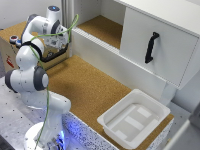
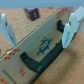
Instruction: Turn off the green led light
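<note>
LED light not discernible; gripper (image 2: 40, 27) spread open above cardboard box (image 2: 37, 52); white tray (image 1: 134, 120) bare.

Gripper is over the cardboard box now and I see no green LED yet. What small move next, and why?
Probably ease the gripper over the cardboard box's closed top, toward the purple block. The wrist view shows open fingers straddling the box wall, with a black handle on its outer front, but no lit green LED. The exterior view shows the arm over that box.

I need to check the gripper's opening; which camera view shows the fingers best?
The wrist view: both fingers stand spread above the cardboard box. In the exterior view, the gripper is small and its opening is unreadable.
</note>
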`<state>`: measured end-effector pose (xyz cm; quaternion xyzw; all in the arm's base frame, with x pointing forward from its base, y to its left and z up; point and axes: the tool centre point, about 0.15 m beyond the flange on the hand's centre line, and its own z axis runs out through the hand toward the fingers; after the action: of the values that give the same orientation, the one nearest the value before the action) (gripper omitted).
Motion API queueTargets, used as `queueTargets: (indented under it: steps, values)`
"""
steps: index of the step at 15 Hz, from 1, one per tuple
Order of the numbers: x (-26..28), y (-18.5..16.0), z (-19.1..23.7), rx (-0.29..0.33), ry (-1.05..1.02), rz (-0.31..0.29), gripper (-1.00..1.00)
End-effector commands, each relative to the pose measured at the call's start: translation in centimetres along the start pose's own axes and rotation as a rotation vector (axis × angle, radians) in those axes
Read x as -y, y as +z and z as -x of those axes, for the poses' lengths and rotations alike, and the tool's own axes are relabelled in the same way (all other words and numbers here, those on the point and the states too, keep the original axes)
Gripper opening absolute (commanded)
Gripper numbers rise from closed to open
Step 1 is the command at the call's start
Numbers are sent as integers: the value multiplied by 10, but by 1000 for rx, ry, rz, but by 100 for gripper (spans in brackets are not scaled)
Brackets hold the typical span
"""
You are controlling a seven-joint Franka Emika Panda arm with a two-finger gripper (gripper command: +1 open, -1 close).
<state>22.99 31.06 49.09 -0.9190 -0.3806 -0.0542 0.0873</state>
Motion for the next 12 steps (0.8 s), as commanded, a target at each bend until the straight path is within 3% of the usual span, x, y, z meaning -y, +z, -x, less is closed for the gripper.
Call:
queueTargets:
  steps: [1, 4, 7, 9, 10, 12]
  values:
    - [63, -20, -21, 175, -182, 9, 100]
    - [93, -24, -36, 228, -245, 46, 100]
    - [118, -28, -64, 236, -271, 88, 100]
    - [128, -28, -74, 181, -282, 103, 100]
    - [130, -26, -76, 173, -286, 111, -100]
    - [136, -13, -76, 210, -324, 126, -100]
